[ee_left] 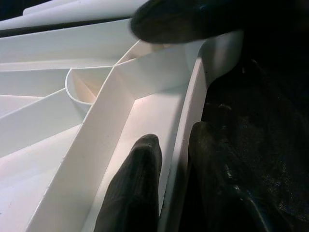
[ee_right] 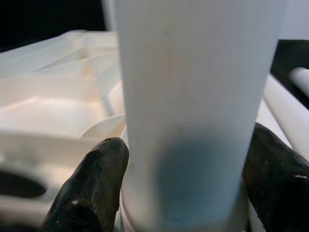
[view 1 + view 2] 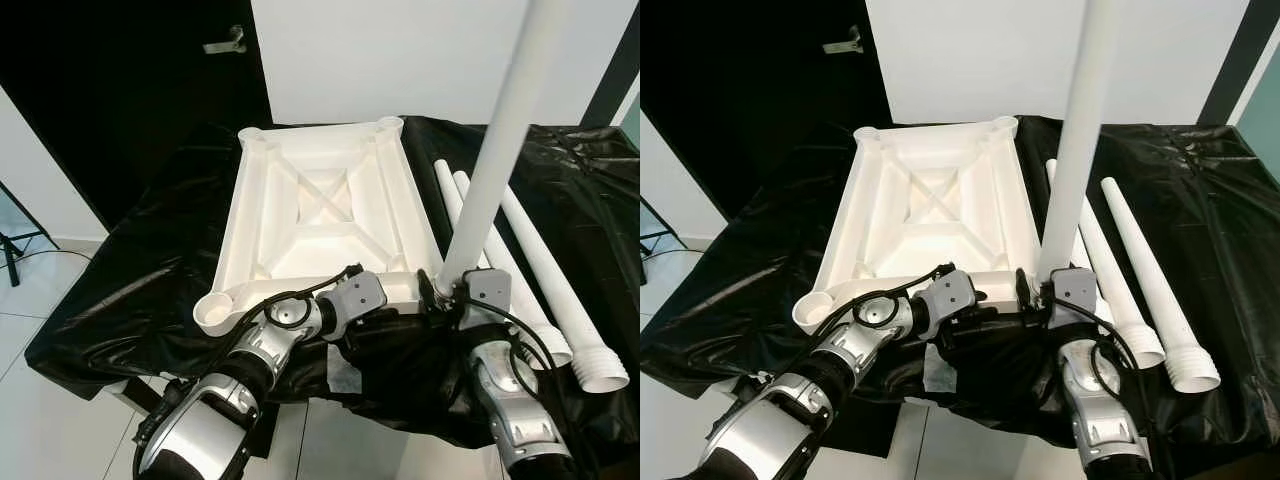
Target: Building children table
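A white plastic table top [image 3: 228, 250] lies upside down on a black sheet, ribs facing up. My right gripper [image 3: 447, 290] is shut on a white table leg [image 3: 495, 150], which stands upright at the top's near right corner socket. In the right wrist view the leg [image 2: 193, 96] sits between both black fingers [image 2: 91, 183]. My left gripper [image 1: 176, 169] is shut on the near rim [image 1: 190, 116] of the table top, one finger [image 1: 135, 188] inside the rim and one outside. Its wrist [image 3: 350, 298] is just left of the leg.
Three loose white legs [image 3: 540, 260] lie on the black sheet [image 3: 130, 270] right of the top. The near left corner socket [image 3: 215, 312] is empty. A black door with a handle [image 3: 225, 40] stands at the back left; tiled floor [image 3: 40, 290] lies left.
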You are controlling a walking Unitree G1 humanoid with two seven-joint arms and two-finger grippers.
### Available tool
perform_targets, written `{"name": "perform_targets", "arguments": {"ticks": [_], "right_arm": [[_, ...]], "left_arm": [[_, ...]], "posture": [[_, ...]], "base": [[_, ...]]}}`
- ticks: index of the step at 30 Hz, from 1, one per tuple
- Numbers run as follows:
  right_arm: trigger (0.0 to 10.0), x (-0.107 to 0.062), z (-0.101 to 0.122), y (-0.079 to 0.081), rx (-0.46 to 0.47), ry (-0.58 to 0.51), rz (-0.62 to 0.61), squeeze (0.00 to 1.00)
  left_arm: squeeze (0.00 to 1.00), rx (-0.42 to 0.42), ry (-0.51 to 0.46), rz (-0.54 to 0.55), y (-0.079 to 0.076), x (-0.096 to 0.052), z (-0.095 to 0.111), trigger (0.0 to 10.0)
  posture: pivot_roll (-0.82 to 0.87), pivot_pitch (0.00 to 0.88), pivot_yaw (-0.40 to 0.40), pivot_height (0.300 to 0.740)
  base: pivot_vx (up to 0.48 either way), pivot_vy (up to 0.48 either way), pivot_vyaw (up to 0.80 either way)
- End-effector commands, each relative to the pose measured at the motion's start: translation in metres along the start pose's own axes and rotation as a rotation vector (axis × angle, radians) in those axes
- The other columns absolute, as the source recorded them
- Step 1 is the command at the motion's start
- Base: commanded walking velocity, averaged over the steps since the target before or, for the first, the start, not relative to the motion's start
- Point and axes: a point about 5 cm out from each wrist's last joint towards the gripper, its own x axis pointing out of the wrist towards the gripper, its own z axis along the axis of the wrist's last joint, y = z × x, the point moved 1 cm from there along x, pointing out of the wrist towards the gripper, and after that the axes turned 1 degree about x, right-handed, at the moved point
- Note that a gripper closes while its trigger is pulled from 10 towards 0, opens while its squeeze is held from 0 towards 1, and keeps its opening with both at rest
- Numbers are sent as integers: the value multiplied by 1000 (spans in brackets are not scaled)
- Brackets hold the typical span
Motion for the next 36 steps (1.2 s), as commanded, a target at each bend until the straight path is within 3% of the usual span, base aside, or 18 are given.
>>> {"name": "perform_targets", "arguments": {"ticks": [1,9,10,11,18,31,33,34,35,36], "right_arm": [[10000,2,10,11,29,-31,123,0],[10000,4,17,0,-21,-38,223,0],[7922,4,17,-2,-22,-35,234,0],[0,4,17,-3,-15,-30,256,0],[0,-2,16,-5,49,25,419,0],[0,-5,4,6,174,41,320,0],[0,-4,2,7,183,33,263,0],[0,-2,2,5,183,18,157,0],[0,-2,2,5,183,18,157,0],[0,-2,-1,-1,178,3,-133,0]], "left_arm": [[0,-86,165,-207,-37,-3,-40,10000],[0,-85,162,-206,-36,-2,-39,10000],[0,-85,162,-206,-37,-2,-39,10000],[0,-86,162,-205,-37,-2,-39,10000],[0,-89,166,-199,-36,-4,-41,10000],[0,-85,172,-195,-34,-9,-43,10000],[0,-86,173,-194,-34,-9,-44,10000],[0,-87,174,-194,-34,-10,-45,10000],[0,-87,174,-194,-34,-10,-45,10000],[0,-88,177,-193,-34,-11,-46,10000]], "posture": [[-86,0,46,740],[-83,0,42,740],[-82,0,41,740],[-82,0,40,740],[-79,0,41,740],[-39,11,50,740],[-35,13,50,740],[-33,14,51,740],[-33,14,51,740],[-31,15,50,740]], "base": [[0,0,0],[0,0,0],[0,0,0],[0,0,0],[0,0,0],[0,0,0],[0,0,0],[0,0,0],[0,0,0],[0,0,0]]}}
